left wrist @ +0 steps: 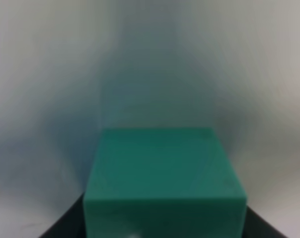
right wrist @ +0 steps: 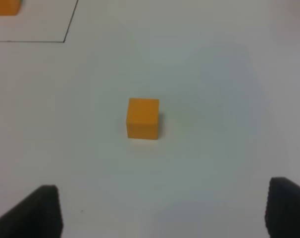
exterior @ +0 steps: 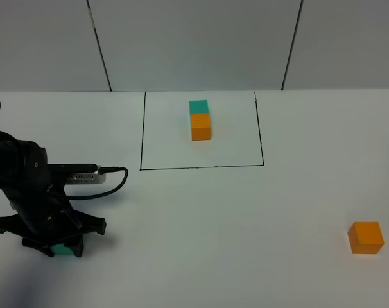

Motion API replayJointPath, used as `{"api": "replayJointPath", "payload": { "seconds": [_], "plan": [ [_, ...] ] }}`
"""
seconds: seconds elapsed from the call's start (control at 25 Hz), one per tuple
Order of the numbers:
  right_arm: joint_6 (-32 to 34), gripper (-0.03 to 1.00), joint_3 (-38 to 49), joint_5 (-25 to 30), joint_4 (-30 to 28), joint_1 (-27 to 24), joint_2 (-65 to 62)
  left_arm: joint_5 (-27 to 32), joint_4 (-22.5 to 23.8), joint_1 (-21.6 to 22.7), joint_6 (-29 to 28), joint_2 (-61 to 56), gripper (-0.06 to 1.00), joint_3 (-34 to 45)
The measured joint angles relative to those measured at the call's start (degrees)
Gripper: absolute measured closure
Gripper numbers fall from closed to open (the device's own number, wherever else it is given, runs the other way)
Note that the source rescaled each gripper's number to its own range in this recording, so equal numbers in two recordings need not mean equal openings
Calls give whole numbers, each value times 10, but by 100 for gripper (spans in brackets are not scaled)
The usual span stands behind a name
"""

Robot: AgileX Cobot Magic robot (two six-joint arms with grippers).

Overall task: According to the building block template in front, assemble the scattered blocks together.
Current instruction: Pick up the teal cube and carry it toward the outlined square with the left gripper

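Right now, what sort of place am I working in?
Most likely a robot lab test bench: a bare white tabletop, a thin black outline marked on it around a teal-and-orange template pair, and plain white wall panels behind.

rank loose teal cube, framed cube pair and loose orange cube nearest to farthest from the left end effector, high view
1. small matte teal cube, gripped in the left end effector, near left
2. black-framed teal-and-orange cube pair, far centre
3. small matte orange cube, loose, near right
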Motion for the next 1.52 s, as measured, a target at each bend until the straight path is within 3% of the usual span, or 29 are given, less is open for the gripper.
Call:
{"api": "replayJointPath", "payload": {
  "seconds": [0.16, 0.52, 0.72, 0.84, 1.16, 1.32, 1.52],
  "plan": [
    [0, 27, 0, 0, 0, 0, 0, 16, 2, 0, 53, 2, 94, -12],
    [0, 27, 0, 0, 0, 0, 0, 84, 4, -22, 392, 5, 94, -153],
    [0, 27, 0, 0, 0, 0, 0, 123, 4, -77, 511, 36, 94, -267],
    [0, 27, 0, 0, 0, 0, 0, 166, 13, -112, 554, 82, 94, -360],
    [0, 27, 0, 0, 0, 0, 0, 300, 54, -188, 587, 238, 94, -591],
    [0, 27, 0, 0, 0, 0, 0, 324, 55, -205, 612, 293, 94, -647],
    [0, 27, 0, 0, 0, 0, 0, 324, 58, -210, 636, 325, 94, -656]
  ]
}}
